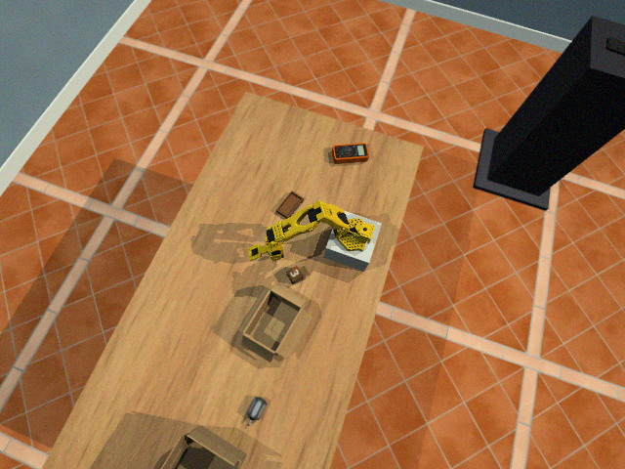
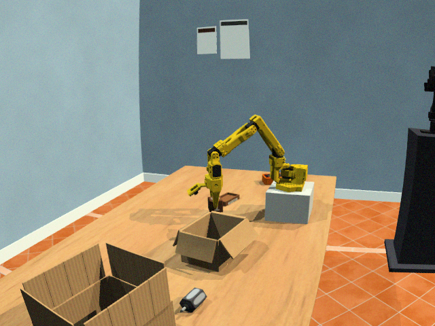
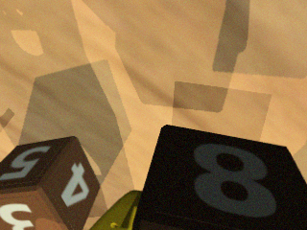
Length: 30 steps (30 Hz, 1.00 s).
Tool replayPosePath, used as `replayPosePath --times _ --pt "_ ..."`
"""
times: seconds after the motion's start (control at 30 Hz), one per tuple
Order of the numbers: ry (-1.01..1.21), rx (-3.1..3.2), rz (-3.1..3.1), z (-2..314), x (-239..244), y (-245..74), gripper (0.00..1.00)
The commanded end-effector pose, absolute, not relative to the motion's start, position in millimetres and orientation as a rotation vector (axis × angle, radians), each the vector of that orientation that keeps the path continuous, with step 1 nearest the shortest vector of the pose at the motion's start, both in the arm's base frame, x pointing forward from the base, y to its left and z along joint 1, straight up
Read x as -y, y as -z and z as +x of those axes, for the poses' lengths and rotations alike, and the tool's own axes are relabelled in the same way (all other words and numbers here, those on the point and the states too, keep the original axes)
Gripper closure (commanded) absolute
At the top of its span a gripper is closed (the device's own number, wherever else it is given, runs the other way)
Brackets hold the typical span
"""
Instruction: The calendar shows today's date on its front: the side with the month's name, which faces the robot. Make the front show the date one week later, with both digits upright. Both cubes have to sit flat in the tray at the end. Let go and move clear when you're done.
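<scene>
My gripper (image 1: 265,250) is shut on a dark cube (image 3: 218,179) and holds it just above the wooden table. The held cube shows an 8 towards the wrist camera. In the exterior view the gripper (image 2: 214,200) points straight down, to the left of the robot's base. The other cube (image 1: 295,274) lies on the table beside the gripper with a 3 on top. In the wrist view this cube (image 3: 43,189) is at the lower left and shows 5, 4 and 3. The brown calendar tray (image 1: 289,203) lies flat behind the arm and holds no cube.
An open cardboard box (image 1: 274,320) stands just in front of the loose cube. A bigger open box (image 2: 98,298) is at the table's near end, with a small grey object (image 1: 256,407) beside it. An orange multimeter (image 1: 350,151) lies at the far end. The arm's base sits on a grey block (image 2: 289,203).
</scene>
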<state>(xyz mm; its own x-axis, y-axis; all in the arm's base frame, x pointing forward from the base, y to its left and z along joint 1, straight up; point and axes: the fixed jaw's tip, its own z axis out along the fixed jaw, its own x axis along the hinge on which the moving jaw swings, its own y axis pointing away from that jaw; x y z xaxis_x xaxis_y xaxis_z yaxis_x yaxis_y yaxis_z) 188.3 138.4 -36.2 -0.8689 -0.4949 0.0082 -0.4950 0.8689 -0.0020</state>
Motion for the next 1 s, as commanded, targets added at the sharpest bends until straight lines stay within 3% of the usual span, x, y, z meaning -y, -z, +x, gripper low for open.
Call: replayPosePath --times 0.0,0.97 --pt "-0.007 3.029 0.790 185.7 -143.4 35.2 1.00" --pt "-0.007 3.029 0.790 185.6 -143.4 41.2 1.00"
